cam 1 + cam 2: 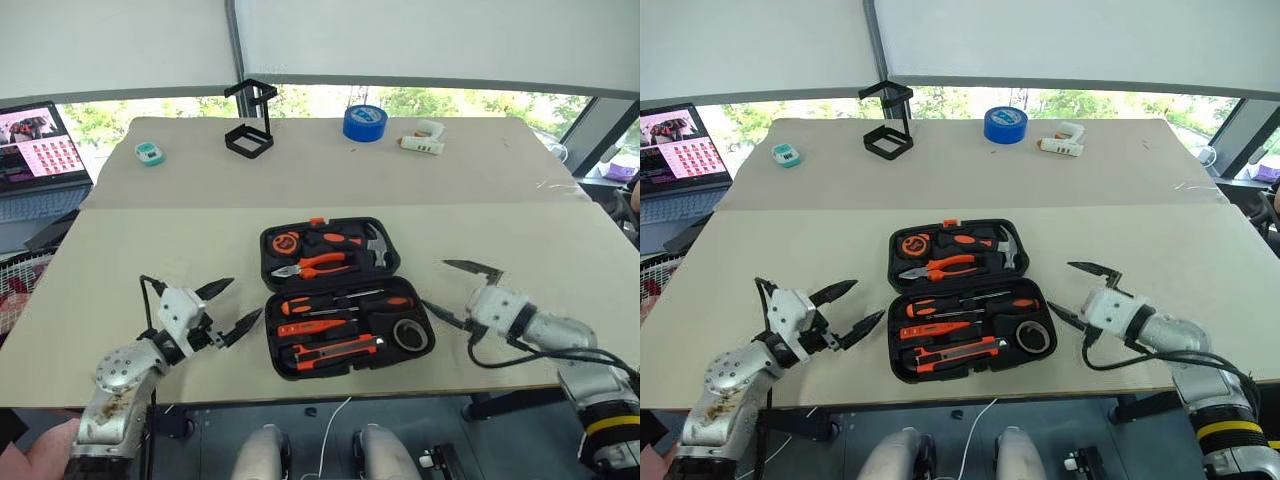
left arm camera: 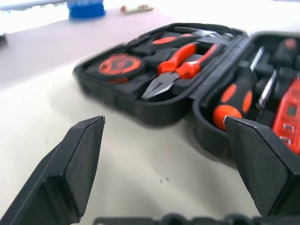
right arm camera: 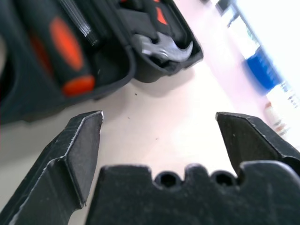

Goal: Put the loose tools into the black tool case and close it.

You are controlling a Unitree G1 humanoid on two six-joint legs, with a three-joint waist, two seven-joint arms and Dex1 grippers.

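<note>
**Kid:** What is on the big pale table?

**Me:** A black plastic tool case lies wide open in the middle, near the front edge. It has rounded corners and a small orange latch on its far side.

**Kid:** Are the tools inside?

**Me:** Yes. In the near half I see two screwdrivers with orange and black handles, a slim orange tester screwdriver, an orange and black utility knife and a small black tape roll. In the far half sit orange pliers, a round orange tape measure and a shiny hammer head.

**Kid:** What are the robot's hands doing?

**Me:** The left gripper is just left of the case, above the table. Its two black fingers stand far apart and it has nothing in it. The right gripper is just right of the case. Its fingers are spread wide too, and it carries nothing. Neither one touches the case.

**Kid:** What is far away on the table?

**Me:** A black wire stand, a big blue tape roll and a white glue gun are along the far edge. A little teal timer sits far left. A laptop with a lit screen is off the table, on the left.
</note>
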